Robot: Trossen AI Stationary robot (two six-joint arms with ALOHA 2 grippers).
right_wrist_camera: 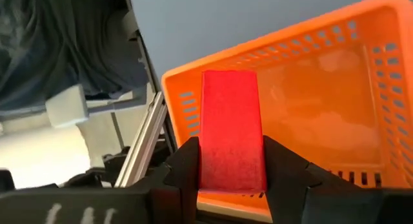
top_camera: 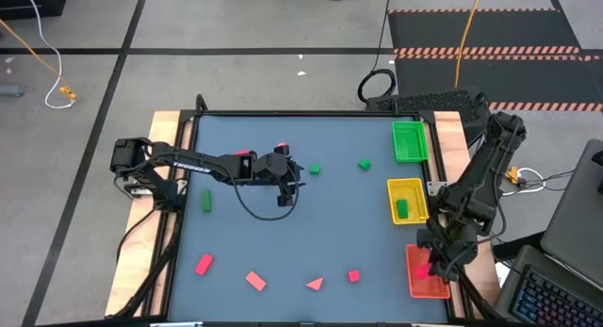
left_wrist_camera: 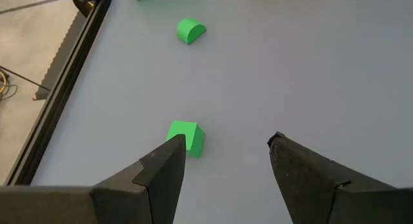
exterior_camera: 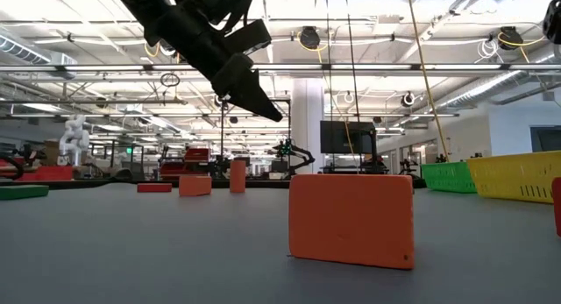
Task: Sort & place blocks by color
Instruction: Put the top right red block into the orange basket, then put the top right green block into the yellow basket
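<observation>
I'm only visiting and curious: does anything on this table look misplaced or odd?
One thing: a small green block lies in the yellow tray, not the green tray. Otherwise nothing stands out; the right gripper holds a red cuboid block over the red tray.

The left gripper [left_wrist_camera: 226, 161] hangs with jaws apart over the table [left_wrist_camera: 310, 75], a green cube [left_wrist_camera: 186, 137] beside one jaw.

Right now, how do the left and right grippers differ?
The left gripper is open and empty above the mat near a green cube; the right gripper is shut on a red block. The left is mid-table; the right hangs over the red tray at the table's edge. Both have dark two-finger jaws.
</observation>
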